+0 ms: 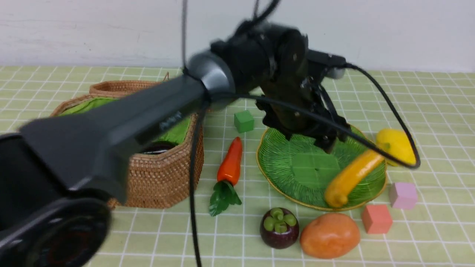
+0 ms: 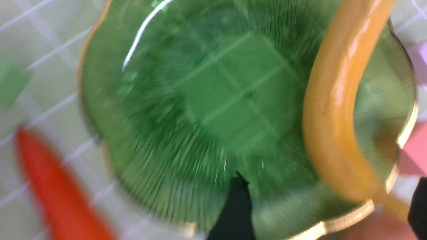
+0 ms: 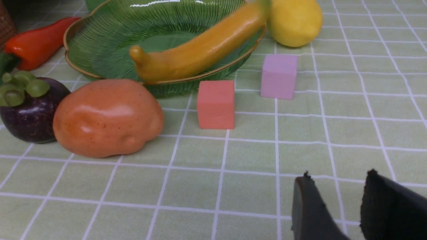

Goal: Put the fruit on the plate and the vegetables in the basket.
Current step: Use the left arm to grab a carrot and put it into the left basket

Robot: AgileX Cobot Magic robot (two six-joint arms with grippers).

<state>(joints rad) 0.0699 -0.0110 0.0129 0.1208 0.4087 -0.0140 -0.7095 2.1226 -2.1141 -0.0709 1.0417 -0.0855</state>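
Note:
The banana (image 1: 352, 174) lies across the right side of the green plate (image 1: 285, 163), one end over the rim. My left gripper (image 1: 328, 142) hovers well above the plate, open. In the blurred left wrist view its fingers (image 2: 233, 213) stand wide apart over the plate (image 2: 166, 133), apart from the banana (image 2: 333, 110). The lemon (image 1: 395, 146) sits just right of the plate. The mangosteen (image 1: 279, 227) and potato (image 1: 329, 235) rest in front of it, and the carrot (image 1: 231, 161) lies between plate and basket (image 1: 159, 181). My right gripper (image 3: 338, 176) is open over bare cloth.
A green cube (image 1: 243, 121) sits behind the carrot; a pink cube (image 1: 403, 195) and a red cube (image 1: 376, 218) sit right of the plate. A dark glossy shape (image 1: 157, 148) shows inside the basket. The left arm's long link crosses over the basket.

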